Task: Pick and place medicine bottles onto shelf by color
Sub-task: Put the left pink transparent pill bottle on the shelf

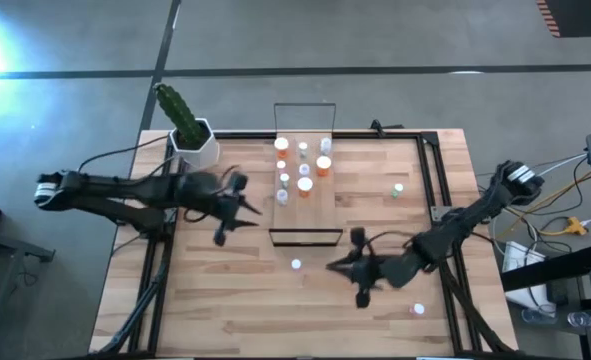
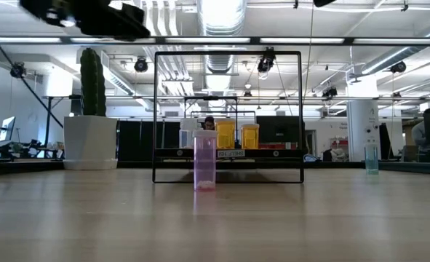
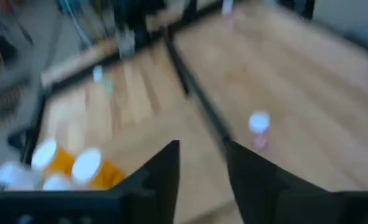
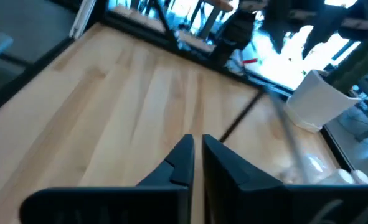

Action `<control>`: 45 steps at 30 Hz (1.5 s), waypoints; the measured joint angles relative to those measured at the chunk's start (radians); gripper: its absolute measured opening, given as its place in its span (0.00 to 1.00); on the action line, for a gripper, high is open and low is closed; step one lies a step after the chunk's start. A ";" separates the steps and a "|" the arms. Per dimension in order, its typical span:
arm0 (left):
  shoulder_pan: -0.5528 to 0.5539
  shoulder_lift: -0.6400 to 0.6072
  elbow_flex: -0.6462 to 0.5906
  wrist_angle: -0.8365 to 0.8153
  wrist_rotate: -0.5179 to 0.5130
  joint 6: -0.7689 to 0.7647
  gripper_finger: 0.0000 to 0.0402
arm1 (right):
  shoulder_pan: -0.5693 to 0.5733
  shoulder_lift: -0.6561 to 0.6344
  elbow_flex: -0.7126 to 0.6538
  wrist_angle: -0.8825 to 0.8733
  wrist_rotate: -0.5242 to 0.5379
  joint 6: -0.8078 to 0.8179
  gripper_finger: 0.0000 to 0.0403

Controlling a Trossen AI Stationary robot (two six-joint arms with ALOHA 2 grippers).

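Observation:
The shelf (image 1: 320, 205) lies at the table's far middle, a light board with a black wire frame, and several orange, white and green medicine bottles (image 1: 304, 185) stand on it. A pink bottle (image 1: 296, 265) stands on the table near the shelf's near end. A green bottle (image 1: 398, 189) stands to the right and a pale one (image 1: 418, 310) at the near right. My left gripper (image 1: 237, 205) hovers left of the shelf, open, with nothing between its fingers (image 3: 202, 149). My right gripper (image 1: 360, 270) hovers right of the pink bottle, shut and holding nothing (image 4: 197, 142).
A cactus in a white pot (image 1: 193, 140) stands at the table's far left corner. A black frame rail (image 1: 435, 180) runs along the table's right side. Bare wood lies along the near edge (image 1: 275, 320).

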 joint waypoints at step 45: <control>-0.109 -0.298 -0.698 0.961 -0.016 -0.102 0.06 | -0.189 0.688 0.679 -0.695 -0.102 0.485 0.32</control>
